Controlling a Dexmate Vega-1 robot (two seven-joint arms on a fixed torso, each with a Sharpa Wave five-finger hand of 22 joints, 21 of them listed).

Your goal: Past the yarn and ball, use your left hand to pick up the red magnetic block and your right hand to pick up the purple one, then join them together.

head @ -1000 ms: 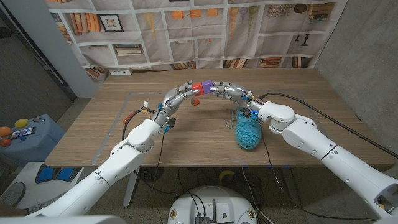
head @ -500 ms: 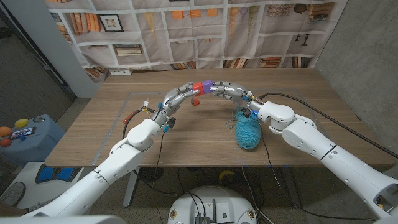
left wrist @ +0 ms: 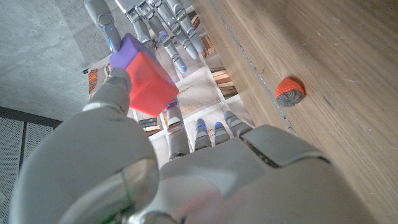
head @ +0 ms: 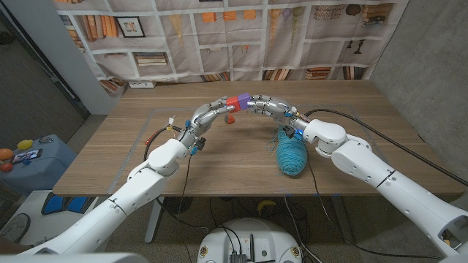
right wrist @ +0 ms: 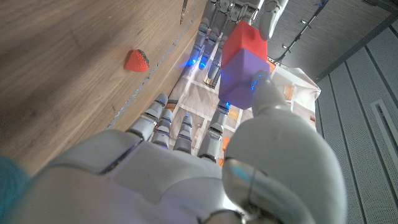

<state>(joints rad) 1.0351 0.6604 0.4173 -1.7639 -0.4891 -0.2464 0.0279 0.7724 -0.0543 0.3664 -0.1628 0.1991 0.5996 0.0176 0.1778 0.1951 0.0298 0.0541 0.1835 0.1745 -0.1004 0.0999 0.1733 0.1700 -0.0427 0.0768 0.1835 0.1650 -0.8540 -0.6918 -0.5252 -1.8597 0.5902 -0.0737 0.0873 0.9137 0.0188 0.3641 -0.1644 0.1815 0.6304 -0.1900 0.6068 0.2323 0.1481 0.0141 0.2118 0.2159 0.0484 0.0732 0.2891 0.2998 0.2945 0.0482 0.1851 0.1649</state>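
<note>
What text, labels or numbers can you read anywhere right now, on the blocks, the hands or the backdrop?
None can be read.
Red block and purple block: plain faces, no print, also in the wrist views.
Left hand and right hand: no readable marking.
Printed bookshelf backdrop: book spines and framed pictures too small and blurred to read.
Yarn and ball: no label.

Left hand (left wrist: 186, 168) is holding red block (left wrist: 151, 87), which is sitting joined to purple block (left wrist: 129, 51); right hand (left wrist: 155, 18) is meeting it. Small red-and-grey ball (left wrist: 290, 91) is lying on wooden table (left wrist: 323, 68).
</note>
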